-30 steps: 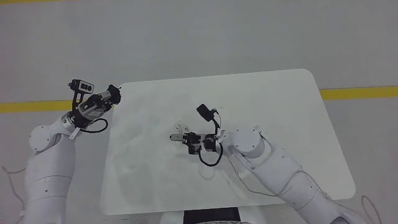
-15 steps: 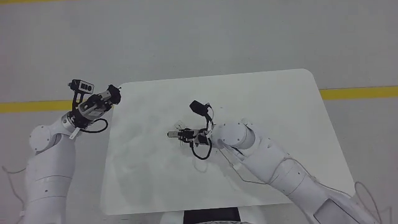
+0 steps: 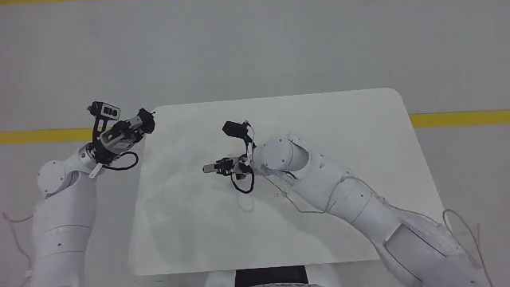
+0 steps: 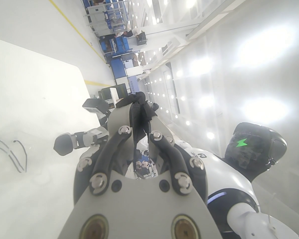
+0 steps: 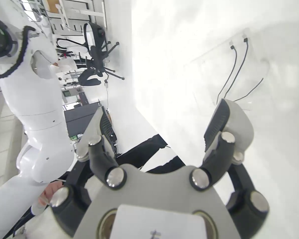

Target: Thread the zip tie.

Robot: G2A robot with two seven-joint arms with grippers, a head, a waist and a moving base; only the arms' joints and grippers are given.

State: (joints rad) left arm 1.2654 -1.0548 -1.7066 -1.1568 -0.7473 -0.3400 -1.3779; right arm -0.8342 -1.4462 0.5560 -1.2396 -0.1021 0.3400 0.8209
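**Item 1. Table (image 3: 358, 127), count: one.** White, with rounded corners. It fills the middle and lower part of the top view.

**Item 2. Right gripper (image 5: 162, 123), count: one.** In the top view it sits over the table, just left of the frame's centre (image 3: 210, 169). The jaws are spread wide and the two dark-padded fingers (image 5: 102, 123) stand well apart. Nothing lies between them. The tip of one finger appears against the tail ends of the zip ties. Whether it touches them cannot be told.

**Item 3. Left gripper (image 4: 139, 104), count: one.** In the top view it is at the left of the frame (image 3: 147, 120), just off the table's left edge. It is well apart from the right gripper. The fingers are pressed together, their tips wrapped in black covering. No object can be made out between them.

**Item 4. Zip ties (image 5: 245, 40), count: three dark strands.**
- They lie loose on the table, close together, just beside the right gripper's fingertips.
- All three are thin, black and gently curved.
- Two show small square heads in the right wrist view.
- The left wrist view shows the same cluster flat on the white surface (image 4: 10, 153).
- Fainter pale strands lie beside the dark ones, too indistinct to count.
- No strand is gripped by either gripper.
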